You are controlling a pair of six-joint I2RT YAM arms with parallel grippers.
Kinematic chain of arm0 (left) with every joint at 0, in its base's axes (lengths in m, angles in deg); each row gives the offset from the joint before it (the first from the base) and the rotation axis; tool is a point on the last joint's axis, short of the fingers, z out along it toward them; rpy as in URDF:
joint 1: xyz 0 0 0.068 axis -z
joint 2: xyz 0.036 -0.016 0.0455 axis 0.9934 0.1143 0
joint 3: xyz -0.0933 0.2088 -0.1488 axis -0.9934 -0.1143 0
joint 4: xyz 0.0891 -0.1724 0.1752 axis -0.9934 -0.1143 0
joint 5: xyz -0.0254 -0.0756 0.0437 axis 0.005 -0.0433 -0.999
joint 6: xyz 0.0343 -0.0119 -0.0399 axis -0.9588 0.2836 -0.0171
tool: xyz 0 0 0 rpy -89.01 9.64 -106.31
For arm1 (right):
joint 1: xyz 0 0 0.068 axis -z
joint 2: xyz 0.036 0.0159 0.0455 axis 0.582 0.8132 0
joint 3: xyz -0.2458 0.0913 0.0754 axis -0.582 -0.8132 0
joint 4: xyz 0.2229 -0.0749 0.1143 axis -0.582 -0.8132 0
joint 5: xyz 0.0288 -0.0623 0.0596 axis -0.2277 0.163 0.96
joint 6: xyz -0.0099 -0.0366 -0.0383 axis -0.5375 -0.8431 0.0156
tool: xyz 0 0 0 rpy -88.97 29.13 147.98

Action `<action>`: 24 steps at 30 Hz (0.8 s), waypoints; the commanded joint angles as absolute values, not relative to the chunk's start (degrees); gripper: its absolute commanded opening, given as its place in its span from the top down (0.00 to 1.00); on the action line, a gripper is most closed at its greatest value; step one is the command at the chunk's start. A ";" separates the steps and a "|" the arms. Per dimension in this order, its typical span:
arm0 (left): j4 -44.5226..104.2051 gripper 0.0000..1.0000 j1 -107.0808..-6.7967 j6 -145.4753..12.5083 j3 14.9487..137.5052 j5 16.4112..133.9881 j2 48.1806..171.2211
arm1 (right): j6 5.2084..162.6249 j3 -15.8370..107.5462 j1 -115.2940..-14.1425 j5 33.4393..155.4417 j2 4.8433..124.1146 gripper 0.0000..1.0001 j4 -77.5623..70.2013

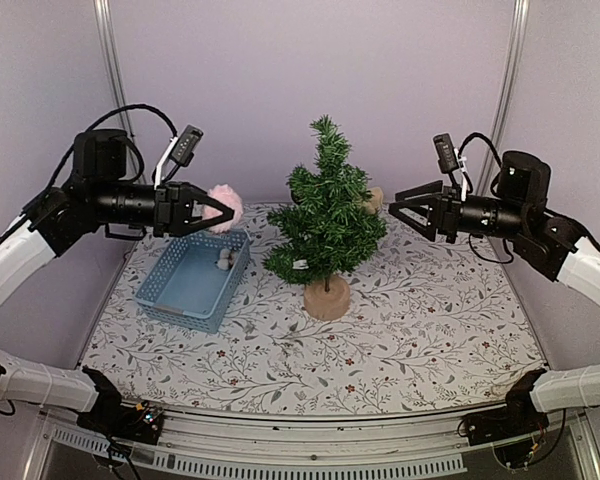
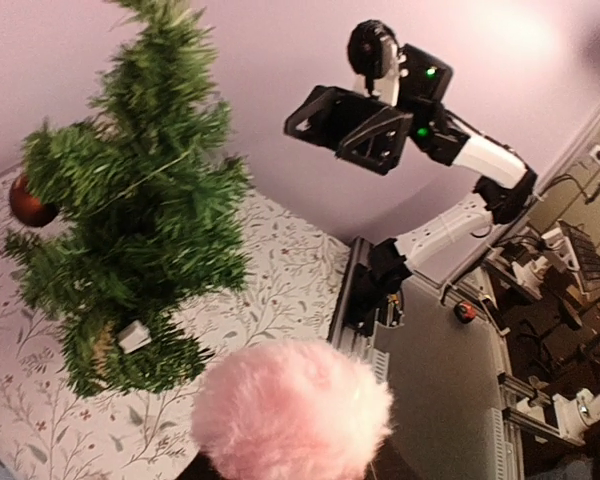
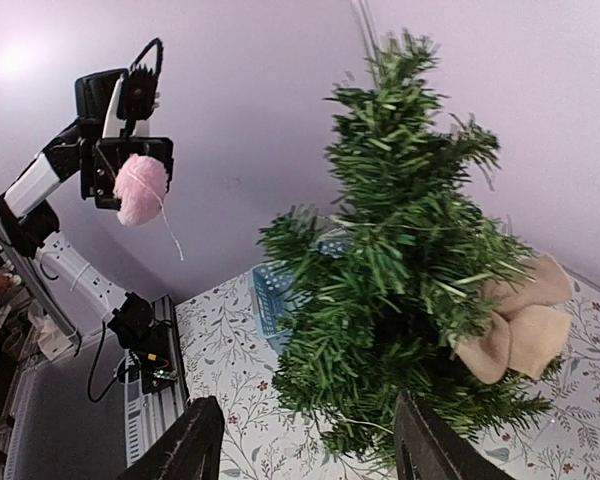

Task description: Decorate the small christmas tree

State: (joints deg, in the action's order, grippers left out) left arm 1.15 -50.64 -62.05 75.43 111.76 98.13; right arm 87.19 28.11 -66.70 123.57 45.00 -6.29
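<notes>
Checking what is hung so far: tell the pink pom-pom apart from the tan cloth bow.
The pink pom-pom is round and fluffy; the tan cloth bow is flat, folded fabric. The pom-pom is clamped in the left gripper, off the small christmas tree; the bow sits in its branches. Both are soft ornaments.
</notes>
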 commanded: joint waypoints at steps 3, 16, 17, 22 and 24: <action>10.60 0.95 -42.91 -57.18 79.75 117.13 100.60 | 82.05 29.84 -74.05 124.16 44.63 0.40 -1.25; 20.88 0.97 -32.86 -54.99 87.22 118.35 109.31 | 75.11 29.86 -87.58 121.30 50.28 0.44 7.22; 21.53 0.97 -32.63 -54.77 87.25 118.43 109.55 | 75.02 29.82 -87.93 121.34 50.48 0.44 8.02; 21.89 0.97 -31.60 -55.37 88.24 117.81 110.70 | 75.33 31.87 -89.31 121.41 52.55 0.44 9.81; 21.97 0.97 -31.42 -55.76 88.34 117.48 110.97 | 75.87 32.37 -89.54 121.70 53.35 0.44 10.59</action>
